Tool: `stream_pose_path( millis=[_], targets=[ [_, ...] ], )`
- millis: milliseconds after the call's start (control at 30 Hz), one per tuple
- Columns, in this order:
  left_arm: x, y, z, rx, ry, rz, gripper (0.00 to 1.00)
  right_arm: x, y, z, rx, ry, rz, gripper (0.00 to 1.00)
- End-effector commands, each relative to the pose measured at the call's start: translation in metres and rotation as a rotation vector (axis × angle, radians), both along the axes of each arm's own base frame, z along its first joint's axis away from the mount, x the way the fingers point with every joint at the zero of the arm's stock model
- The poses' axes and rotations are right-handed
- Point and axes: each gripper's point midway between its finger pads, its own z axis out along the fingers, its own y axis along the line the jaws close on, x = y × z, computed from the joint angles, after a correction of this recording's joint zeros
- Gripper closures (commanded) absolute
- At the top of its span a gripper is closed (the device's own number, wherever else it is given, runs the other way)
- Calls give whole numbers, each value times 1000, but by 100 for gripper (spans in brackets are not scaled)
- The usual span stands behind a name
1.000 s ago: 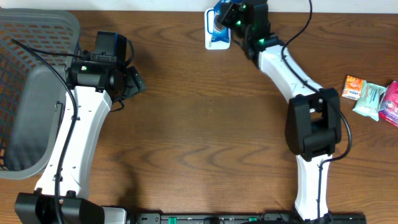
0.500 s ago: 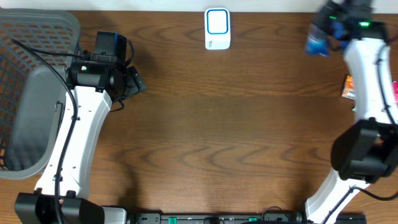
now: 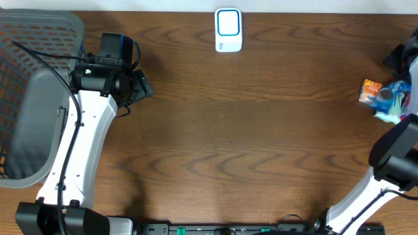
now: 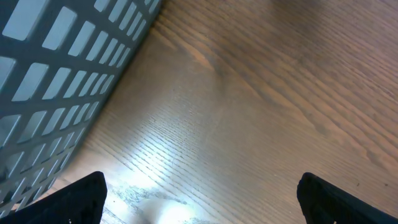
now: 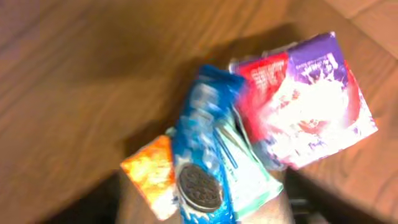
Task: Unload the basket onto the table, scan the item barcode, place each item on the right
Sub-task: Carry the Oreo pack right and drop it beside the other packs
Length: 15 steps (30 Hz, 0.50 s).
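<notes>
Gaping wide and empty, left claw (image 4: 199,200); right claw (image 3: 396,57) above blue packet (image 5: 198,152) — wide too; whether still opening I cannot tell.

1. No wording can be read in any view.
2. Blue packet (image 5: 202,162): a round dark biscuit picture, with blurred lettering.
3. Purple-and-red packet (image 5: 311,106) and orange packet (image 5: 152,174): print too smeared to read.
4. White scanner (image 3: 228,29): a tiny mark, illegible.

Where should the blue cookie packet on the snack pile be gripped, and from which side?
Take the blue cookie packet across its narrow middle, from straight above, pinching its two long edges. It lies long and slim atop the mint-green packet and orange packet, so a side approach would probably nudge those.
</notes>
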Motion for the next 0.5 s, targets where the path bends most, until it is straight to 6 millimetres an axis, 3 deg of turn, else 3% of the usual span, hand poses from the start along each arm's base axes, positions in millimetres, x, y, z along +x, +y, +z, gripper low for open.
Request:
stream_pose_path(
  millis=[0,100,200,467],
  targets=[
    [-2,4,1,17,-1,12,2,-2,2,-3,22,12,16,1],
    [-2,4,1,17,-1,12,2,-1,11,2,55,-5,36,1],
    [-2,4,1,17,-1,12,2,2,22,19,101,-74,53,1],
    [-2,4,1,17,-1,12,2,4,73,107,245,-343,174,1]
  ],
)
